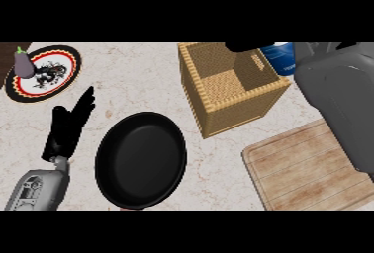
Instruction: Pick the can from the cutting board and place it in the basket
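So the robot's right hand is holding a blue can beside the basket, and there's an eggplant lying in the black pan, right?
Not quite. The head view shows the eggplant on the patterned plate at the far left, not in the black pan, which holds nothing. The rest stands: the right hand is holding the blue can beside the basket.

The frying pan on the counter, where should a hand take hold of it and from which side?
Take the frying pan by its handle stub, just visible at its near bottom rim. Come from the robot's side with the left hand, open close by: the pan body is wide, shallow and round.
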